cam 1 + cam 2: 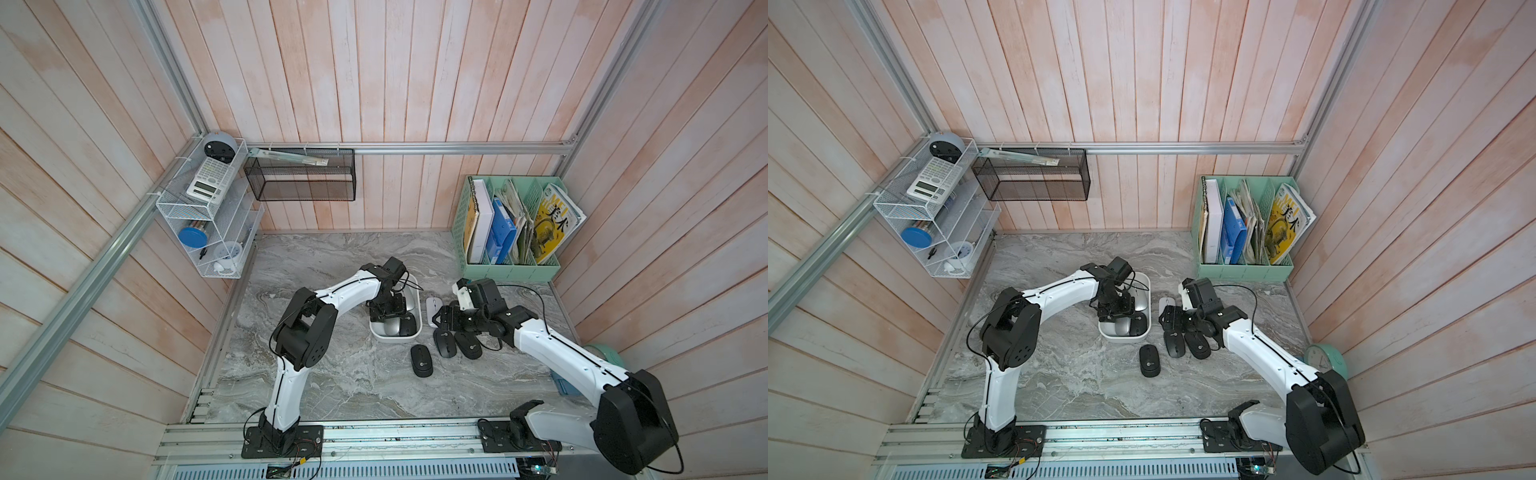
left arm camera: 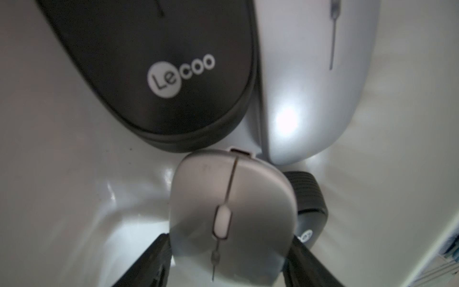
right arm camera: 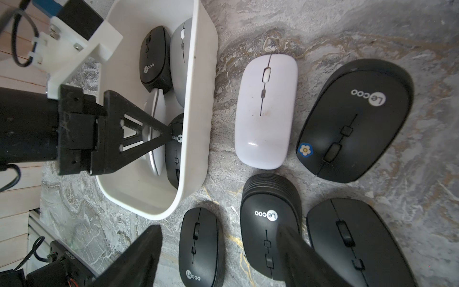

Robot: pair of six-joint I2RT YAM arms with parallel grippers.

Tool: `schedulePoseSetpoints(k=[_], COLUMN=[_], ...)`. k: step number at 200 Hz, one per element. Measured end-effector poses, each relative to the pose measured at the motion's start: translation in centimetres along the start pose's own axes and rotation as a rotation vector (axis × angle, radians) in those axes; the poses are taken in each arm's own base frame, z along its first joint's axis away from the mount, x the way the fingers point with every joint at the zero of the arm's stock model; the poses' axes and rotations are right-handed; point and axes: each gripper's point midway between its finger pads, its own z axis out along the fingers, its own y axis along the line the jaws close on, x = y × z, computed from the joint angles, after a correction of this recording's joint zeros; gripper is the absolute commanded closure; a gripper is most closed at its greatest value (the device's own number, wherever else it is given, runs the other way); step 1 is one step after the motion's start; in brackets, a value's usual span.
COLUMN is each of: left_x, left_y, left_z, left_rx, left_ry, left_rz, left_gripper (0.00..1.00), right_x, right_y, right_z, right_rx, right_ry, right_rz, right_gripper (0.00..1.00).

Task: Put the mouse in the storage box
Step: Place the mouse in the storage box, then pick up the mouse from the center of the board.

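A silver mouse (image 2: 231,211) lies closest to the left wrist camera. It is inside the white storage box (image 2: 49,161), between the two jaws of the left gripper (image 2: 229,248). The jaws stand close at both its sides, but I cannot tell if they press it or are loose. Beyond it in the box, a black Lecoo mouse (image 2: 154,74) and a second silver mouse (image 2: 310,87) lie side by side. The right gripper (image 3: 218,231) hangs low over the table (image 3: 347,29) beside the box. Its jaws are wide apart and empty, above some black mice (image 3: 355,119) and near one white mouse (image 3: 267,109).
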Motion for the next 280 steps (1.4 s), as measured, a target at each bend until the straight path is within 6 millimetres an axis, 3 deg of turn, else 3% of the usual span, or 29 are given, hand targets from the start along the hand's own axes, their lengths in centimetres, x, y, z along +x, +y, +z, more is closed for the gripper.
schedulePoseSetpoints(k=[49,66,81,124,136,147,167,183,202,212,221,241,266,280], left_x=[0.8,1.0,1.2,1.1,1.4,1.9,2.9,3.5,3.8,3.8,3.9,4.9,5.7,5.5], left_y=[0.8,0.9,0.7,-0.8,-0.8,-0.5,0.9,2.5,4.9,6.5,8.1,11.0,11.2,10.9], left_z=[-0.7,-1.7,-3.4,-9.9,-11.3,-12.3,-13.5,-13.8,-13.4,-12.9,-12.2,-10.9,-11.2,-12.0], left_rx=[-0.022,-0.018,-0.003,0.112,0.148,0.173,0.177,0.16,0.155,0.16,0.164,0.162,0.208,0.236], left_ry=[-0.009,-0.028,-0.06,-0.224,-0.273,-0.318,-0.392,-0.439,-0.471,-0.481,-0.488,-0.502,-0.536,-0.571], left_rz=[-0.006,-0.006,-0.004,0.036,0.041,0.048,0.045,0.021,-0.046,-0.109,-0.156,-0.239,-0.247,-0.24], left_gripper=[0.18,0.14,0.11,0.0,0.0,0.0,0.0,0.09,0.42,0.77,1.0,1.0,1.0,0.92], right_x=[-0.6,-0.5,-0.4,-1.2,-1.8,-2.1,-1.9,-1.6,-1.0,-0.6,-0.2,0.7,1.7,2.3], right_y=[0.4,0.3,0.0,-0.6,-0.7,-0.7,-1.0,-1.6,-2.0,-2.1,-2.2,-2.9,-3.6,-3.8], right_z=[-0.2,-0.2,-0.3,-1.0,-1.3,-1.5,-1.6,-1.5,-1.4,-1.4,-1.4,-1.5,-1.7,-1.8], right_rx=[-0.005,0.001,0.02,0.051,0.035,0.014,0.022,0.074,0.143,0.169,0.187,0.227,0.265,0.278], right_ry=[-0.007,-0.002,-0.002,-0.048,-0.089,-0.119,-0.124,-0.104,-0.081,-0.073,-0.062,-0.033,0.005,0.027], right_rz=[-0.016,-0.015,-0.019,0.047,0.067,0.069,0.071,0.071,0.042,0.031,0.02,0.022,0.016,0.005], right_gripper=[0.21,0.15,0.03,0.02,0.3,0.63,0.65,0.54,0.47,0.45,0.44,0.42,0.4,0.4])
